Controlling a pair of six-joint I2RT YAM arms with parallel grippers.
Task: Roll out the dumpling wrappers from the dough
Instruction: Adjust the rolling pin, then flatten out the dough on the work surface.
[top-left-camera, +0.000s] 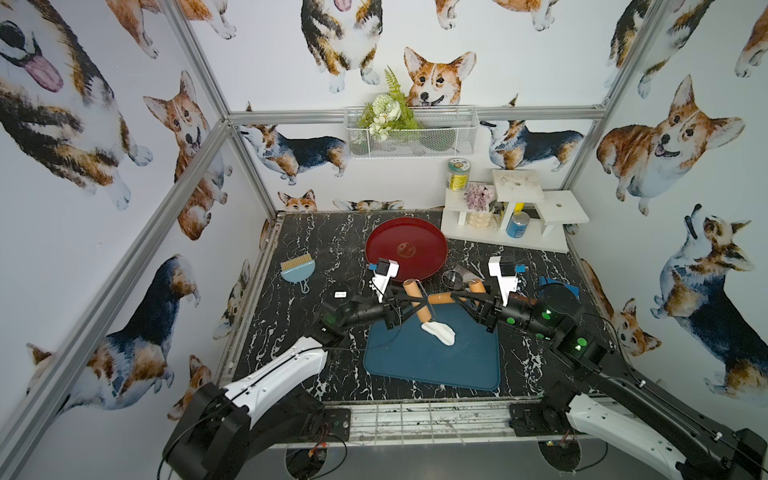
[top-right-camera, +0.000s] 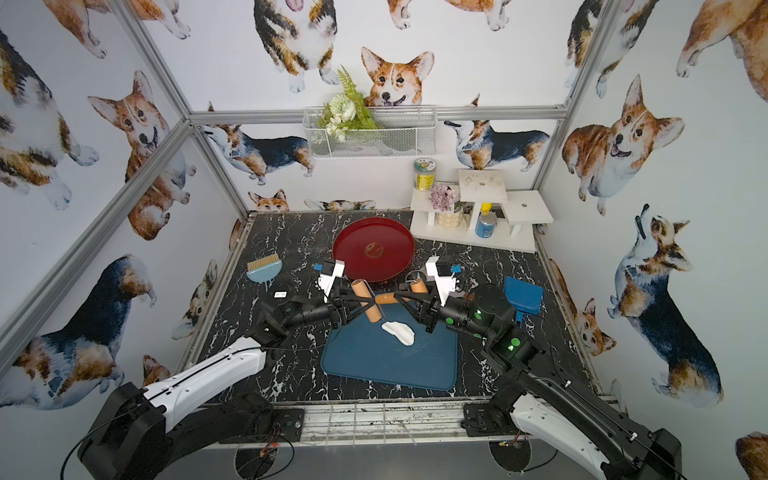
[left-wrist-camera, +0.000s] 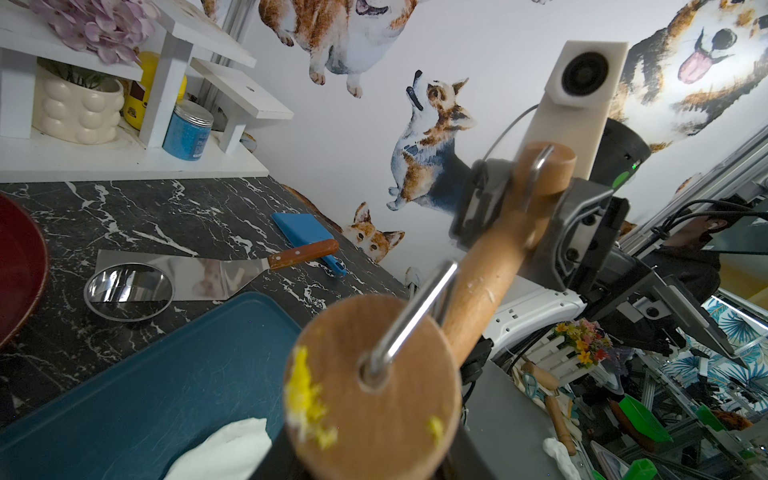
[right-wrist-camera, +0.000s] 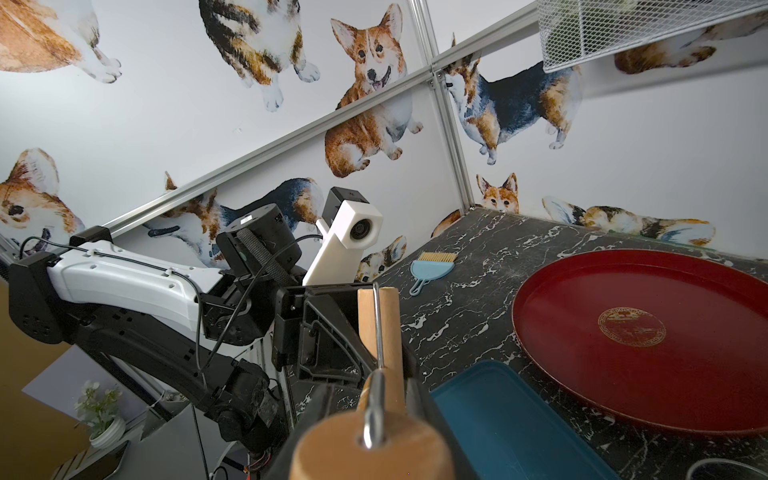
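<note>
Your arms reach in from 7 and 5 o'clock, wrists bent inward above the blue tray (top-left-camera: 415, 368). The dough (top-left-camera: 438, 332) lies near the tray's middle. Just beyond, the left gripper (top-left-camera: 409, 300) clamps the rolling pin (top-left-camera: 440, 298) by its big roller and the right gripper (top-left-camera: 464, 297) clamps its handle. At 12 o'clock, the red plate (top-left-camera: 388, 237) bears an unreadable gold emblem.

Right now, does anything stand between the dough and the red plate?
Yes. The roller hangs across that path, above the far edge of the tray, its near end close to the dough; the plate lies beyond it.
</note>
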